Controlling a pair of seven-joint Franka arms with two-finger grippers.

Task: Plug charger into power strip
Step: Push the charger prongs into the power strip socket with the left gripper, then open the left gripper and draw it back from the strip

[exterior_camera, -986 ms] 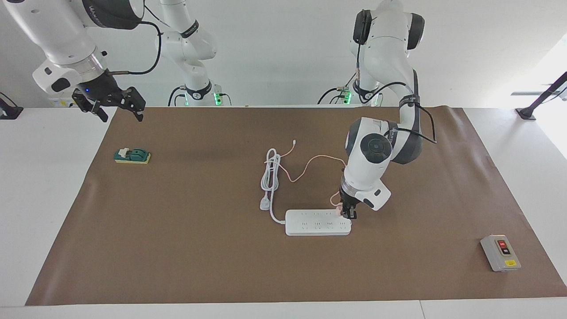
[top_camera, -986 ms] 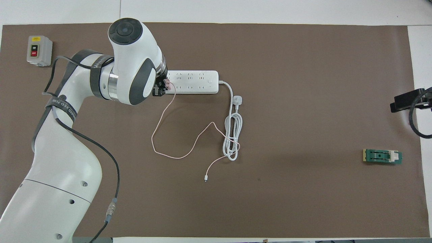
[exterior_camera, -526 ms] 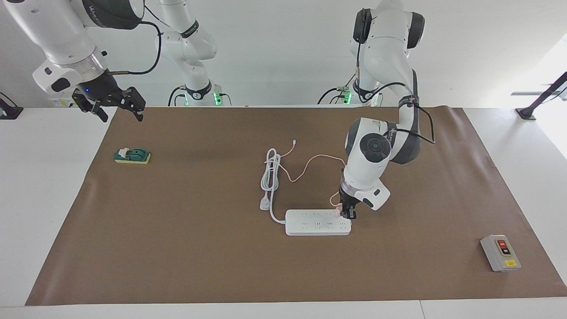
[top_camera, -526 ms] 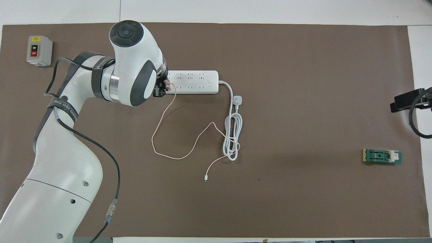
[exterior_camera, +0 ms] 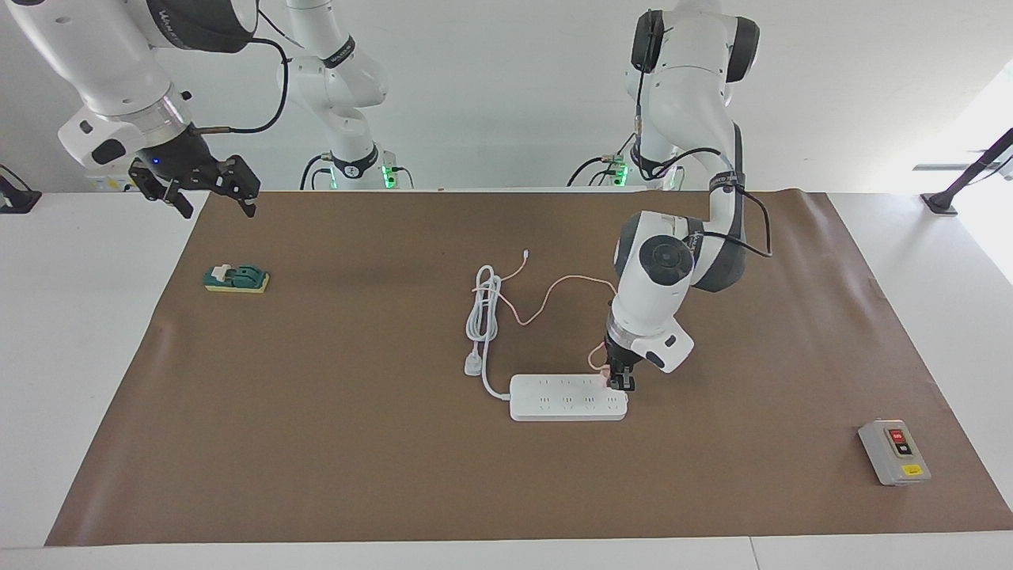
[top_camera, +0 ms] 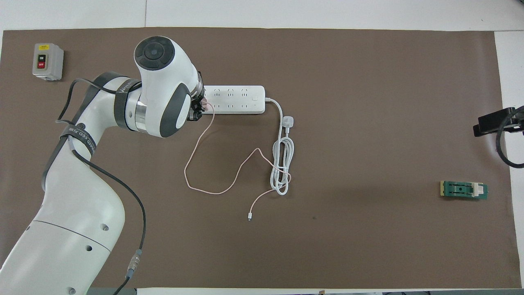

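On the bench: one power strip (exterior_camera: 567,397), one charger (exterior_camera: 608,379) at its left-arm end, gripped by the closed left hand (exterior_camera: 621,383). One grey switch box (exterior_camera: 893,452), one green block (exterior_camera: 236,279). Right hand (exterior_camera: 212,195) waits open, raised over the bench's right-arm end.

The left pincer (top_camera: 198,110) grips the charger (top_camera: 206,106) at the power strip (top_camera: 235,99) end.

The table cover (exterior_camera: 316,443) looks like matt brown paper, faintly creased. On it the power strip (exterior_camera: 566,405) is smooth white plastic, its cord (exterior_camera: 483,317) rubbery. Beside the strip, the charger's cable (top_camera: 213,180) is thin and pale pink. The arm shells (top_camera: 77,229) are glossy white plastic.
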